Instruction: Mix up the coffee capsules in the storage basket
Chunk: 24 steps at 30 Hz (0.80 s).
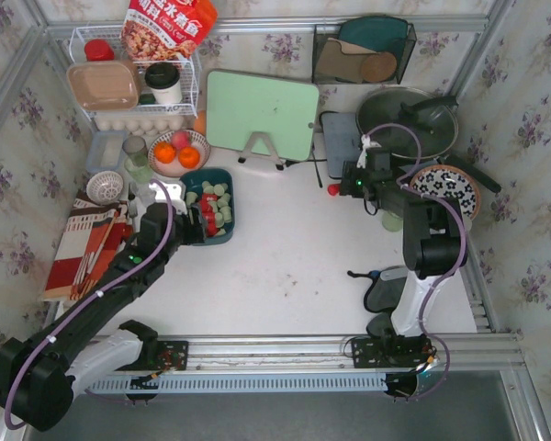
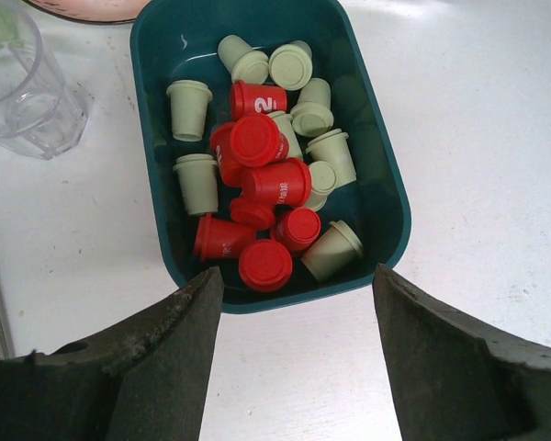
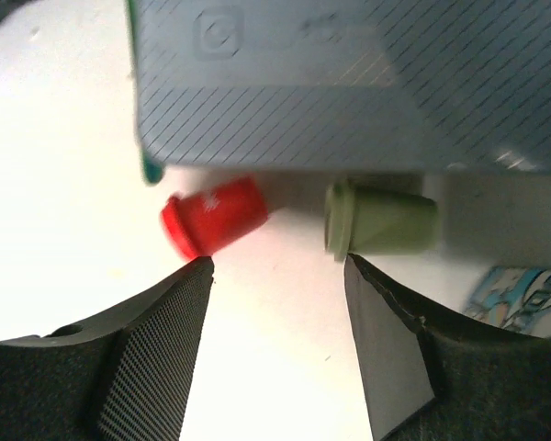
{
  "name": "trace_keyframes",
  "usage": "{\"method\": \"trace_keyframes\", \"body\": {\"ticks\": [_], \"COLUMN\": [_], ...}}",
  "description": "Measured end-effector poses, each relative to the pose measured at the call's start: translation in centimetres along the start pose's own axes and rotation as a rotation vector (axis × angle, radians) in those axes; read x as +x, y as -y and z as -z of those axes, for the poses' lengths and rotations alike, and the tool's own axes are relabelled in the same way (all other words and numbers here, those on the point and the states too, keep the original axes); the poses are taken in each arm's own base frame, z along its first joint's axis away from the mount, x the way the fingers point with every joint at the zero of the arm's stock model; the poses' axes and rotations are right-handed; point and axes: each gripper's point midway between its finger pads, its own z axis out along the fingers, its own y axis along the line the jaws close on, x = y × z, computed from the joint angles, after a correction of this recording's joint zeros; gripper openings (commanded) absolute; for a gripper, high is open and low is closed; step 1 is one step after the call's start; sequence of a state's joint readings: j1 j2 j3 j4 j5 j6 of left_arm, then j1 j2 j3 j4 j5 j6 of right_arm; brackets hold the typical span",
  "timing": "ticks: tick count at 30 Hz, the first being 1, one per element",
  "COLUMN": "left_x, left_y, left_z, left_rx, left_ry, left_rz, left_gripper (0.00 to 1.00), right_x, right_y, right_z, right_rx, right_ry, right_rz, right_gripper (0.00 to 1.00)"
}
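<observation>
Top view: the shallow dark teal plastic storage basket (image 1: 230, 208) sits left of centre on the white table (image 1: 294, 266), with the left gripper (image 1: 185, 226) at its near edge and the right gripper (image 1: 342, 186) well apart. Left wrist view: bright red and pale green tapered coffee capsules (image 2: 277, 182) lie jumbled in the basket; jaws spread, holding nothing. Right wrist view: jaws apart and empty, facing one red capsule (image 3: 213, 217) and one green capsule (image 3: 382, 221) just beside a grey hatched slab (image 3: 349, 83).

light bright, even | shadows soft | table (image 3: 55, 138) blown white | right-wrist view blurred
</observation>
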<state>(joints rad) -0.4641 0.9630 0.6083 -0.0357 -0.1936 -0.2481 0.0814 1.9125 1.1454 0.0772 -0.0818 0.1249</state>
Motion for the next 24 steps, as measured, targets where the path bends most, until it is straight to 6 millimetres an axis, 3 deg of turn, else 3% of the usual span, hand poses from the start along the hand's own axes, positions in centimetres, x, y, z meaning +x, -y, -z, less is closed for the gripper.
{"method": "trace_keyframes", "body": {"ticks": [4, 9, 11, 13, 14, 19, 24], "left_x": [0.1, 0.2, 0.2, 0.2, 0.2, 0.2, 0.2], "left_y": [0.0, 0.0, 0.0, 0.0, 0.0, 0.0, 0.1], "left_z": [-0.1, -0.2, -0.2, -0.2, -0.2, -0.2, -0.1], "left_rx": [-0.001, 0.001, 0.001, 0.001, 0.001, 0.001, 0.001], "left_ry": [-0.006, -0.010, -0.010, -0.010, -0.010, -0.009, -0.008], "left_rz": [-0.001, 0.002, 0.002, 0.002, 0.002, 0.003, 0.003], "left_gripper": [0.69, 0.69, 0.69, 0.69, 0.69, 0.69, 0.69], "right_x": [1.4, 1.3, 1.1, 1.0, 0.8, -0.4, -1.4], "right_y": [-2.3, -4.2, -4.2, -4.4, -4.5, -5.0, -4.8], "right_z": [1.2, 2.2, 2.2, 1.9, 1.7, 0.4, -1.0], "right_rx": [-0.084, -0.125, -0.120, -0.117, -0.117, -0.119, -0.111], "right_ry": [-0.045, -0.030, -0.022, -0.010, 0.000, 0.025, 0.021], "right_rz": [0.007, 0.022, 0.018, 0.030, 0.041, 0.087, 0.115], "right_gripper": [0.65, 0.68, 0.75, 0.98, 1.00, 0.99, 0.90]}}
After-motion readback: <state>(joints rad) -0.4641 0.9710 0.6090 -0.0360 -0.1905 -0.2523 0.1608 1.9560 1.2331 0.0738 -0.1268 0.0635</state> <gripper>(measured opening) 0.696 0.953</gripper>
